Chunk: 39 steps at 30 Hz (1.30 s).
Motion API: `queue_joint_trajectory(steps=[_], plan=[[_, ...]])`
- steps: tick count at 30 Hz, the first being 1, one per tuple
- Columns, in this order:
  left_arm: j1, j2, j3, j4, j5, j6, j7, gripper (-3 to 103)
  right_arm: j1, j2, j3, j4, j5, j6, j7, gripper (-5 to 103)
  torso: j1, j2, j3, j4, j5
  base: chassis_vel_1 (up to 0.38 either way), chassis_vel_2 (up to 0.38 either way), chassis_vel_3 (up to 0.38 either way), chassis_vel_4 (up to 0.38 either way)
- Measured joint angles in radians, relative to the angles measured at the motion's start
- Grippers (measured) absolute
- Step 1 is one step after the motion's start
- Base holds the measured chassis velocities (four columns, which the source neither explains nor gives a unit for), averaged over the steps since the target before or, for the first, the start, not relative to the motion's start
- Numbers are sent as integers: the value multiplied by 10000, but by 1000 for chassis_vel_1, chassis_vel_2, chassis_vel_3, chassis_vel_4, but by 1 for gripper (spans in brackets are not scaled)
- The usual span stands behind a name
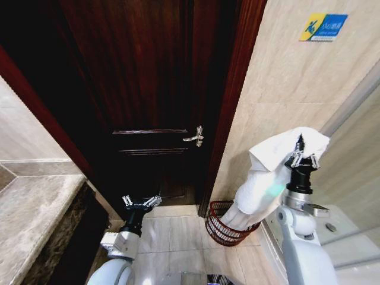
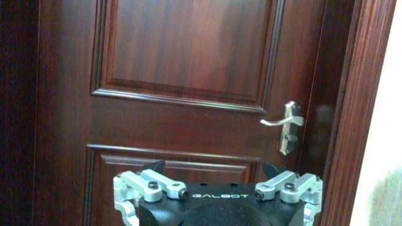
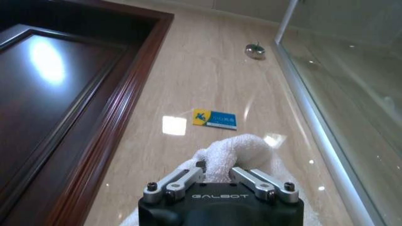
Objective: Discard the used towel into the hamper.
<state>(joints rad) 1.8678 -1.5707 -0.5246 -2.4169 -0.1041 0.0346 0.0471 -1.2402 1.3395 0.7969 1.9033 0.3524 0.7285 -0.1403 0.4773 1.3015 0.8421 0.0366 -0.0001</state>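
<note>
The used towel (image 1: 261,184) is white and hangs in a long fold from my right gripper (image 1: 303,155), which is raised at the right and shut on its top end. Its lower end reaches down into the mouth of the hamper (image 1: 221,230), a small dark reddish wire basket on the floor by the door frame. In the right wrist view the right gripper (image 3: 217,175) pinches a bunch of the towel (image 3: 237,149). My left gripper (image 1: 141,202) is held low before the door, open and holding nothing. In the left wrist view the left gripper (image 2: 213,170) has its jaws spread wide.
A dark wooden door (image 1: 148,89) with a metal handle (image 1: 195,136) stands straight ahead. A marble counter (image 1: 29,219) lies at the left. A glass shower partition (image 1: 356,148) runs along the right. The beige tiled wall carries a blue and yellow sticker (image 1: 323,27).
</note>
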Motion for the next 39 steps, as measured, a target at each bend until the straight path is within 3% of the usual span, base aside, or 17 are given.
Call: queue_joint_trajectory(steps=[25,39], plan=[[0,0,0,-1,0,0,-1,100,130,549,-180,-1580,-240,923,-623,6,0,0,0,1,0,0,0,0,0],[0,0,0,0,0,0,0,100,151,774,-93,-2334,-246,957,-959,6,0,0,0,1,1,0,0,0,0]])
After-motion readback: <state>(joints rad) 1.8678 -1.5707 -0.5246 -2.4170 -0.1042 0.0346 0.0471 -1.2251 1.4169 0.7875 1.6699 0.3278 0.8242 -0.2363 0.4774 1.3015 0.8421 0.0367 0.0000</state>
